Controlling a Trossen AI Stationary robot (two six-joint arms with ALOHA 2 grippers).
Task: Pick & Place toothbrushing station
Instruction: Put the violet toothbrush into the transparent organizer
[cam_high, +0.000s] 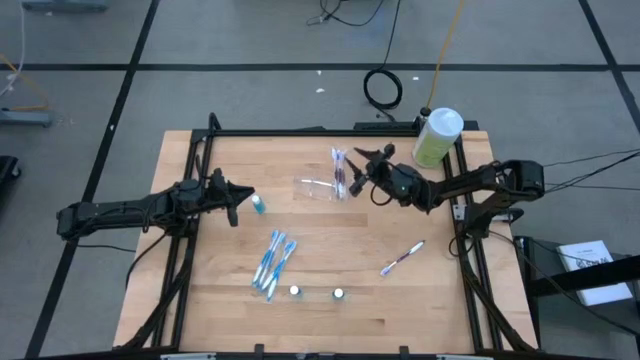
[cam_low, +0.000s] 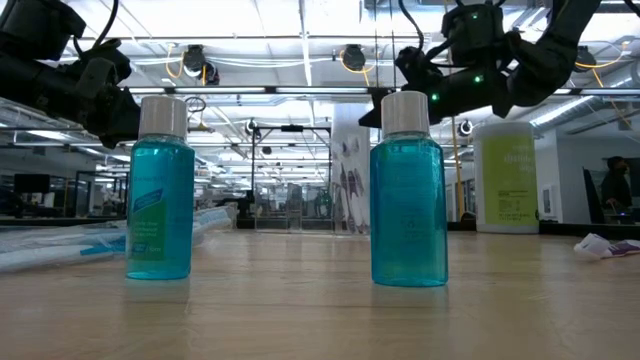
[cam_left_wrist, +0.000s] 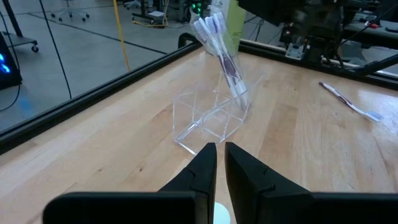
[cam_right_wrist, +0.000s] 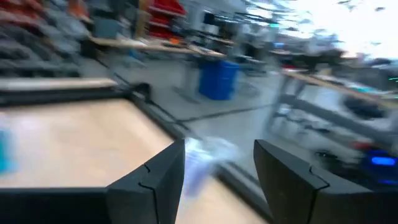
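The toothbrushing station, a small clear tray (cam_high: 318, 190) (cam_left_wrist: 211, 121), rests on the wooden table at the far middle. Purple-handled toothbrushes (cam_high: 340, 172) (cam_left_wrist: 224, 56) stick up from it, tilted, heads uppermost. My right gripper (cam_high: 362, 168) (cam_right_wrist: 217, 168) hangs open at the brushes' head ends, above the tray's right side. A blurred pale shape (cam_right_wrist: 205, 158) shows between its fingers. My left gripper (cam_high: 235, 205) (cam_left_wrist: 221, 162) waits shut at the table's left, pointing at the tray, and holds nothing. My right gripper comes level from the table's right, its fingers on either side of a pale blur at the brushes' head ends. Whether a finger touches the brushes, I cannot tell.
A small teal bottle (cam_high: 258, 205) stands just off my left gripper's tip. Blue toothbrushes (cam_high: 272, 262) lie at the near middle, and two upright teal bottles (cam_high: 295, 291) (cam_high: 338, 294) stand by the near edge. A purple toothbrush (cam_high: 402, 258) lies right. A green bottle (cam_high: 437, 135) stands far right.
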